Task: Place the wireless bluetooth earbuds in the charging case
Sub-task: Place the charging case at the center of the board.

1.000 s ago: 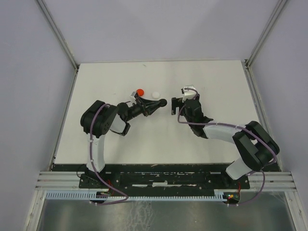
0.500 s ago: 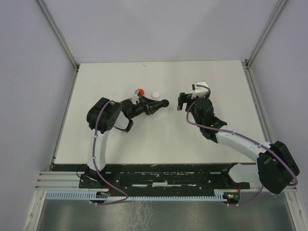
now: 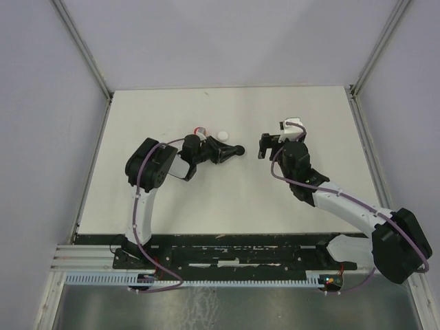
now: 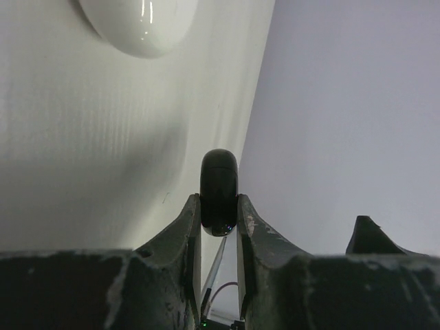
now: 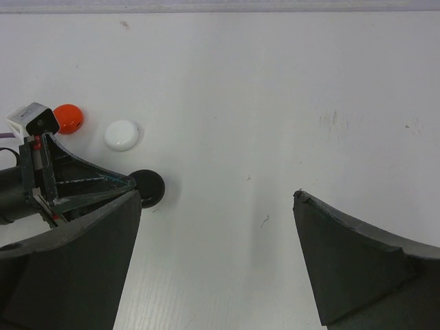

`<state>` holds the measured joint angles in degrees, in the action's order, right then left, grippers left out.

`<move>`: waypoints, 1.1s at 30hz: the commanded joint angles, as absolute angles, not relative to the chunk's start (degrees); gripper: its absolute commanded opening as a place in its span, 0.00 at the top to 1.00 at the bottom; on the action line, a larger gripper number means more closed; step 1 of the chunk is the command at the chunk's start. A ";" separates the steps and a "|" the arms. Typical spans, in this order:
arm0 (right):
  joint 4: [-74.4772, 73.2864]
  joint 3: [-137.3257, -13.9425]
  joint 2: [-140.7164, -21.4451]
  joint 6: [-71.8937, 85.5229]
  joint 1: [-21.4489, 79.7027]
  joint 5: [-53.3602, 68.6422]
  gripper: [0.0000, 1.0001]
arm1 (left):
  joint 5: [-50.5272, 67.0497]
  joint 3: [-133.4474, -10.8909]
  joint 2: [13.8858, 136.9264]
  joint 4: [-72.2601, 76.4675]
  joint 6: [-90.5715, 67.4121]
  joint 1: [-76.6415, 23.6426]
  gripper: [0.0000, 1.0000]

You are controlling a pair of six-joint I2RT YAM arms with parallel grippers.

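charging case [image 4: 218, 180] (black) in left hand [image 4: 218, 206]

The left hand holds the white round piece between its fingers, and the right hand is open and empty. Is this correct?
Not quite: the left hand holds the black round piece, not the white one. The left wrist view shows it pinched between the fingers, the white round piece lying on the table. The right hand is open and empty.

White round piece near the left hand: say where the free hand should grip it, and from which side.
Probably across its rim, from straight above: the white piece lies flat with a smooth domed top. Set the right hand's fingers near and far of it; the red piece sits beside it.
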<state>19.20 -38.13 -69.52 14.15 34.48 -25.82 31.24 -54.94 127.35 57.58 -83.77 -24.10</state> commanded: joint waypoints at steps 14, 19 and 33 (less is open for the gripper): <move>19.30 -36.95 -64.85 15.73 31.92 -25.28 0.00 | 22.08 -63.64 122.19 36.60 -68.04 -28.54 0.72; 19.11 -36.84 -64.56 15.98 31.71 -24.92 0.01 | 19.57 -62.11 118.09 31.27 -64.58 -28.50 0.34; 11.31 -39.60 -65.12 22.14 30.43 -35.99 0.01 | 7.51 -43.99 88.75 17.93 -52.01 -19.55 0.10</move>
